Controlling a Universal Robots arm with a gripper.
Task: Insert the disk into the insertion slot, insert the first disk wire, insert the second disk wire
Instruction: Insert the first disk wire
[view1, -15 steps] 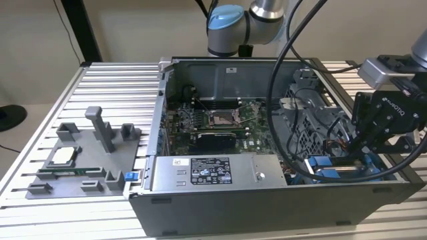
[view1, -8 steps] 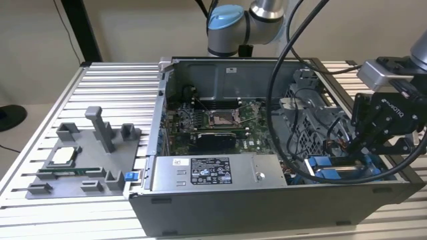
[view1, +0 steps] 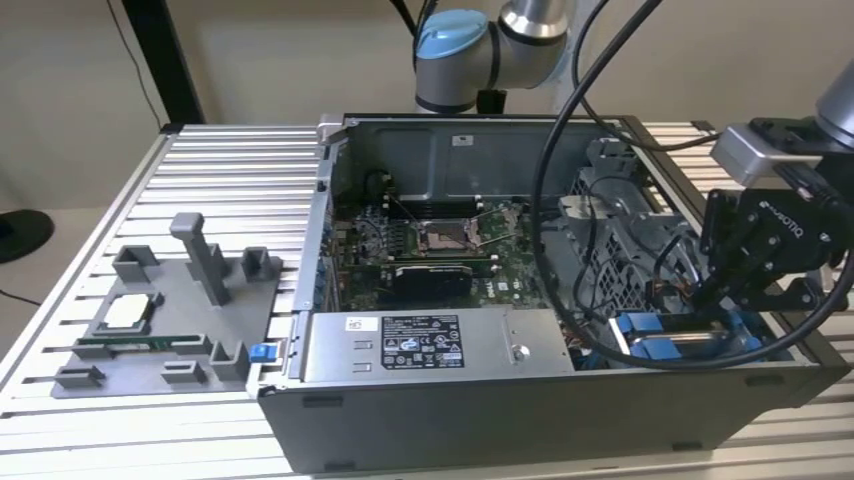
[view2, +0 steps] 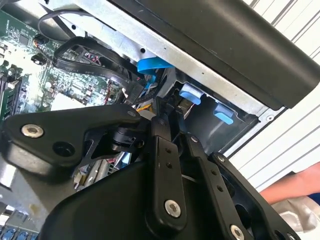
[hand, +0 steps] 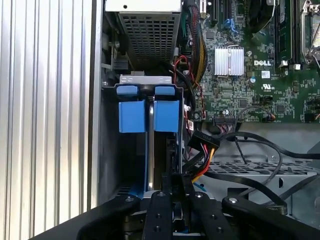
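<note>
The gripper (hand: 174, 184) is hovering low over the drive bay (hand: 145, 79), fingers drawn narrow, grasping nothing discernible; the disk (hand: 148, 116) is sitting down in that bay beside the case wall (hand: 107, 150); judged, wiring here is demanding square, straight pressure, with the loose wires (hand: 205, 150) kept clear.

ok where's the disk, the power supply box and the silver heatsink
disk (hand: 166, 116), first wrist view, blue carrier tab
power supply box (view1: 420, 343), exterior view, top label
silver heatsink (hand: 229, 61), first wrist view, fin centre

The power-supply box (view1: 420, 345) bears an unreadable printed label; the motherboard (hand: 250, 95) carries white lettering.
</note>
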